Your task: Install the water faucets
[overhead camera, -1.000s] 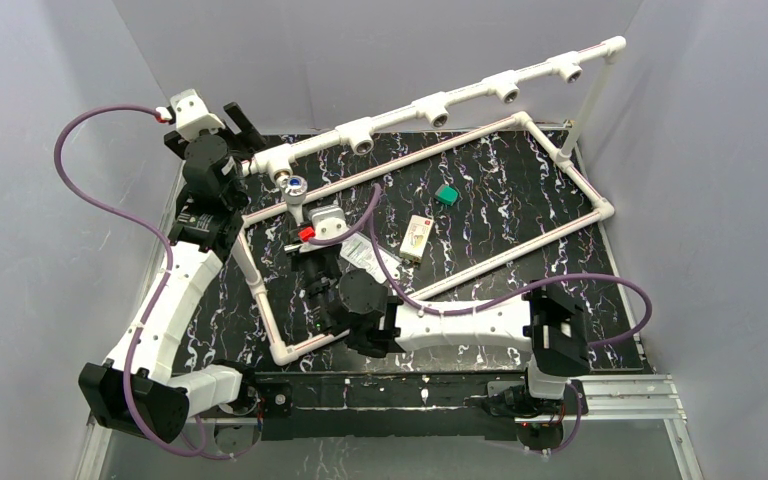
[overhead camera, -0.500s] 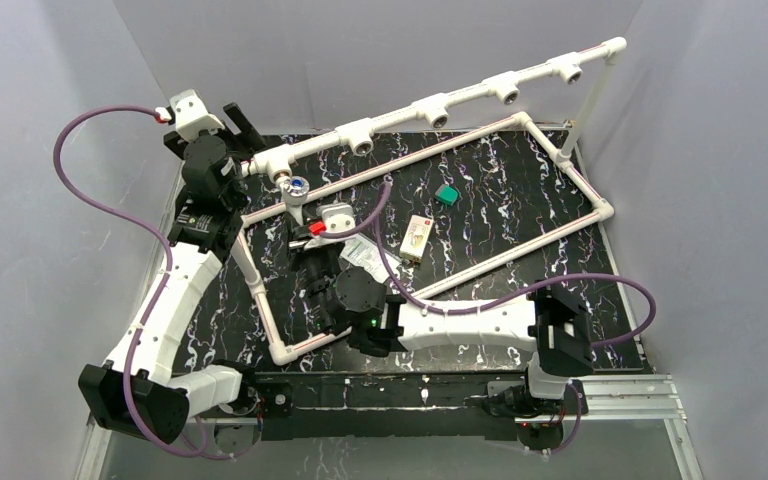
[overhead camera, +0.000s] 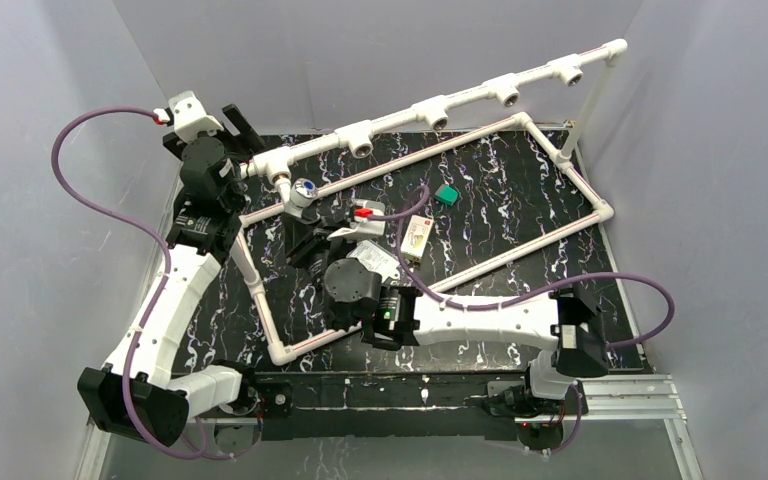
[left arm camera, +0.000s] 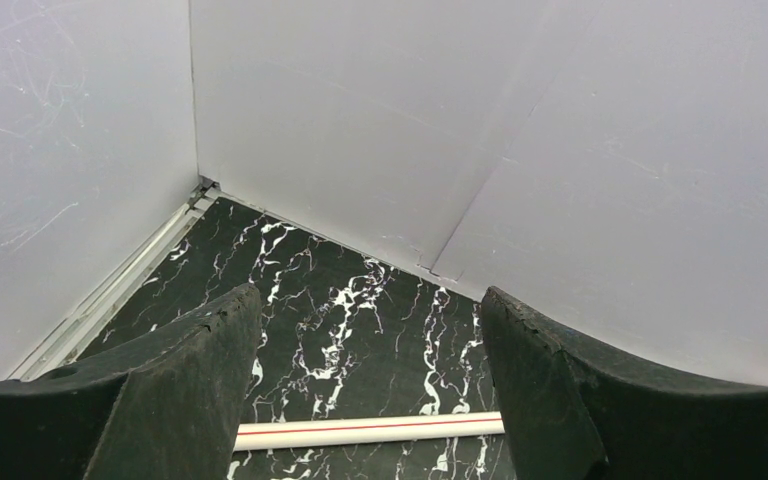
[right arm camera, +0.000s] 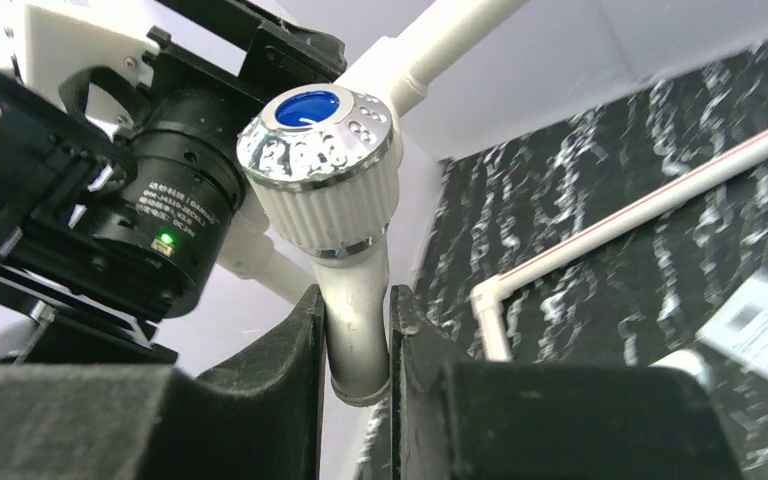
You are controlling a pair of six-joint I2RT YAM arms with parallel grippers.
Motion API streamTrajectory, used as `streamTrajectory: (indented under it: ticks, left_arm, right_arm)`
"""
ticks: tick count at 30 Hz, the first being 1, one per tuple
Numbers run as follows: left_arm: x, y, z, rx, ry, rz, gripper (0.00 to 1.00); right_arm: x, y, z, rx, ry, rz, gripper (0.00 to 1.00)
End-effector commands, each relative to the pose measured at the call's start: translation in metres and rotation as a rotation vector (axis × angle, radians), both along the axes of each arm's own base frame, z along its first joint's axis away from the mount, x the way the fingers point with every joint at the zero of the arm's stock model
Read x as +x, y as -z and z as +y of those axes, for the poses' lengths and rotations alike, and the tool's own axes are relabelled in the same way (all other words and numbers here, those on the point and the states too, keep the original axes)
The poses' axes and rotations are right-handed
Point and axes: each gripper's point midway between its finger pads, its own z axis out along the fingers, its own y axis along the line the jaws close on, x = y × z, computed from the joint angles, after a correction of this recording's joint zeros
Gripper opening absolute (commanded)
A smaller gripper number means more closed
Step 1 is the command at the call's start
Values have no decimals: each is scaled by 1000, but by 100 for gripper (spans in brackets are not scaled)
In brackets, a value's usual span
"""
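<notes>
One white water faucet (overhead camera: 302,192) with a chrome knob and blue centre sits against the leftmost tee socket (overhead camera: 278,176) of the long pipe rail (overhead camera: 430,108). My right gripper (overhead camera: 305,214) is shut on its spout from below. In the right wrist view the faucet (right arm camera: 325,170) stands above the jaws, and the gripper (right arm camera: 355,305) clamps the spout tube. How deep it sits in the socket is hidden. My left gripper (overhead camera: 232,130) is open and empty beside the rail's left end. The left wrist view shows the left gripper (left arm camera: 370,300) over the black mat.
A white pipe frame (overhead camera: 560,232) lies on the black marbled mat; one of its bars shows in the left wrist view (left arm camera: 360,430). A green block (overhead camera: 447,195), a cream box (overhead camera: 417,237) and a clear packet (overhead camera: 372,258) lie inside it. Grey walls enclose the table.
My right wrist has rolled while gripping the faucet: its camera housing swung right and the faucet tilted slightly. The right elbow shifted right. The left arm has barely moved.
</notes>
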Motion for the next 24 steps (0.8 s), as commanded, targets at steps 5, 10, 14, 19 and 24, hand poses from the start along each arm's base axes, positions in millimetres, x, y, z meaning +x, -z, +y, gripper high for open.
streamTrajectory:
  ticks: [5,10,14,19,24]
  left_arm:
    - [-31,138,7,115,-11,475,77]
    - [-31,139,5,110,-4,476,77]
    - [-30,139,4,105,2,479,77]
    - [-30,141,1,94,16,481,77]
    - [-29,140,-1,85,24,480,77]
  right_arm:
    - [30,52,4,382,0,324,1]
    - [28,60,9,497,-15,424,1]
    - [25,69,12,574,-33,507,1]
    - [25,82,17,656,-67,615,1]
    - [23,94,25,693,-95,683,1]
